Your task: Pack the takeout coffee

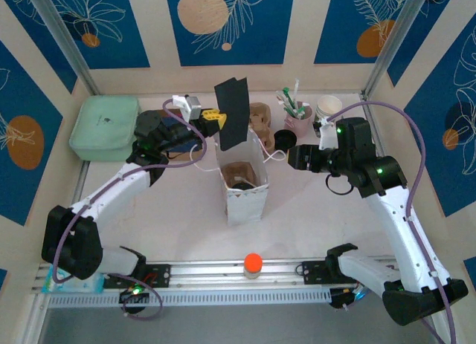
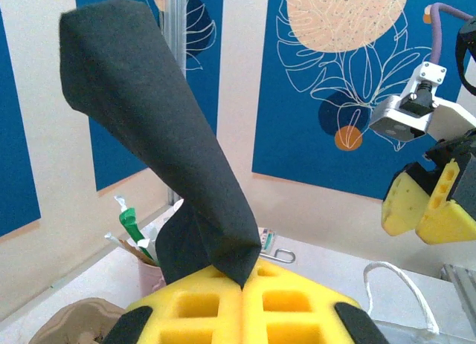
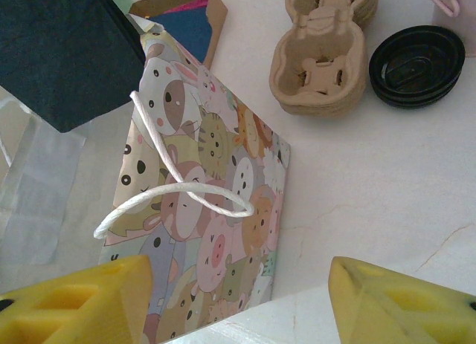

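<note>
Table (image 1: 312, 210): bag (image 1: 244, 199) interior dim, perhaps carrier (image 1: 242, 172) inside; black sheet (image 1: 232, 112) overlaps rim.

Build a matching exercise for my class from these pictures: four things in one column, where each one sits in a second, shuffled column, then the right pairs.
Things
1. black sheet
2. green box
3. black lids
4. orange-topped object

Places
A. beside the pulp carriers
B. on the rail between the arm bases
C. pinched in the shut left gripper
D. at the far left of the table

Pairs: 1-C, 2-D, 3-A, 4-B
</note>
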Motion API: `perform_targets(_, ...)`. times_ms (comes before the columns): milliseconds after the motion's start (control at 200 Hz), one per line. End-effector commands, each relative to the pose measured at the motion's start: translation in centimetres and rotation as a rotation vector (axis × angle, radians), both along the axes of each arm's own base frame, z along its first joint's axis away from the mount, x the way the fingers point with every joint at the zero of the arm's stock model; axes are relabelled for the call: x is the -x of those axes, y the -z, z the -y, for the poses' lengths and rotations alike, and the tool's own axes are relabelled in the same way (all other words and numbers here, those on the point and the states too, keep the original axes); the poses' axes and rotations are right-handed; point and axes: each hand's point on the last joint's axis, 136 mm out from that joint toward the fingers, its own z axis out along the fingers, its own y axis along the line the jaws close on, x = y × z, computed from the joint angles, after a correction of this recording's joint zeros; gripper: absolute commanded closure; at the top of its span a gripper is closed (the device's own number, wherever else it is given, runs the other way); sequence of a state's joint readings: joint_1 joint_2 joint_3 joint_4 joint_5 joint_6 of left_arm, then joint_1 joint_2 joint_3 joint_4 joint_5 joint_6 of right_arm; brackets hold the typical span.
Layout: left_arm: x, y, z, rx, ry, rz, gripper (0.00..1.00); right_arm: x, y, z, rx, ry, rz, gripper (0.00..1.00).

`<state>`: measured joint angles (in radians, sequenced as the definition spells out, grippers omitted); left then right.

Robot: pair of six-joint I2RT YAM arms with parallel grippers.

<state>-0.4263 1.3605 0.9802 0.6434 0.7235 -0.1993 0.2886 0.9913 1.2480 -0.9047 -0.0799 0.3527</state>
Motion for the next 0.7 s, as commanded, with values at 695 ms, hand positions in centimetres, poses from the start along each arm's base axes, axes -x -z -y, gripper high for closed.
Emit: perform_targets(695,-0.2,1.9,-0.1,-0.029,-0.041,-0.001,1.00,0.2,0.2,-0.4,-0.022,-0.012,-0.008,0.35)
